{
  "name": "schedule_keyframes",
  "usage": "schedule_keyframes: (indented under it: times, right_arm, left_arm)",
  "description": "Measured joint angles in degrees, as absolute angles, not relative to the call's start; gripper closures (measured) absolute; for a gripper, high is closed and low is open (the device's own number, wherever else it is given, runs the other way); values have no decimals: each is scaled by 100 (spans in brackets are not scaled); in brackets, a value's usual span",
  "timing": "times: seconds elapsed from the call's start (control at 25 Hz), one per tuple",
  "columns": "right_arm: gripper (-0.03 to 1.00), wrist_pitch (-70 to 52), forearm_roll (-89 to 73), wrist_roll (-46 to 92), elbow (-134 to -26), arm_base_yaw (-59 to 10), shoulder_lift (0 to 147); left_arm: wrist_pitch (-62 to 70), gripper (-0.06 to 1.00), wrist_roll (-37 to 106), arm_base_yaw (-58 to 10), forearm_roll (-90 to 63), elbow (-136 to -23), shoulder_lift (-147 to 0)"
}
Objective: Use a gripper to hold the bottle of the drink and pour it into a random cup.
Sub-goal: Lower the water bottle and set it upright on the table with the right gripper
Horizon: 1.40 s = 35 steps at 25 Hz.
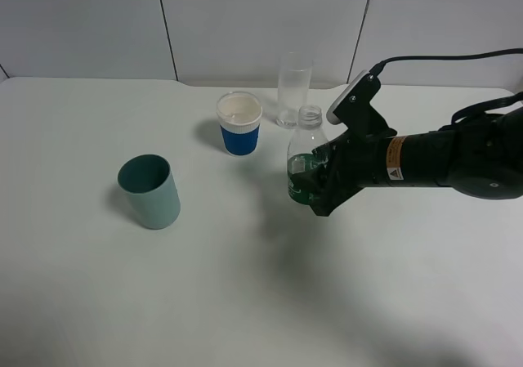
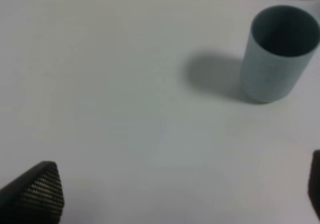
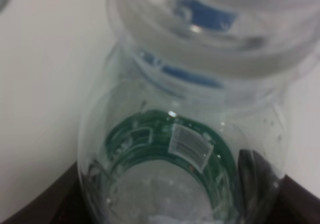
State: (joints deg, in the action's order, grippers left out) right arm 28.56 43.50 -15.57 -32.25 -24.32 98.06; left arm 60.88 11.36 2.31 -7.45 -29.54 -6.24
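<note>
The bottle of the drink (image 1: 304, 156) is a clear, capless plastic bottle with a dark green label, standing upright at the table's middle right. My right gripper (image 1: 315, 184) comes in from the right and is shut on its lower labelled part. In the right wrist view the bottle (image 3: 195, 134) fills the frame, with a dark finger (image 3: 47, 206) on either side of it. I cannot tell if its base touches the table. My left gripper (image 2: 175, 196) is open and empty over bare table, near the teal cup (image 2: 277, 54).
A teal cup (image 1: 149, 191) stands at the left. A blue cup with a white rim (image 1: 239, 123) stands just behind and left of the bottle. A straight clear glass (image 1: 294, 89) stands behind the bottle. The table's far edge meets a white wall.
</note>
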Motion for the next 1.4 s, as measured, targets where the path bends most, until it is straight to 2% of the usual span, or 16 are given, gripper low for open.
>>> schedule_keyframes:
  times: [0.32,0.56,0.96,1.2,1.4]
  right_arm:
    - [40,3039,4313,-1404,-3225,-2406,9942]
    - [40,3059,4350,-785,-3225,-2406,9942]
    - [40,3326,4363,-754,-3225,-2406,9942]
    - [24,3428,4363,-998,-3225,-2406,9942]
    - [21,3428,4363,-1161,-3225,-2406,9942]
  left_arm:
    - [6088,-5,1136,231,-745,-2954,-624]
    - [6088,-5,1136,231,-745,-2954,-624]
    - [6088,-5,1136,231,-745,-2954,-624]
    - [6088,-5,1136,231,-745,-2954,-624]
    - [6088,-5,1136,231,-745,-2954,-624]
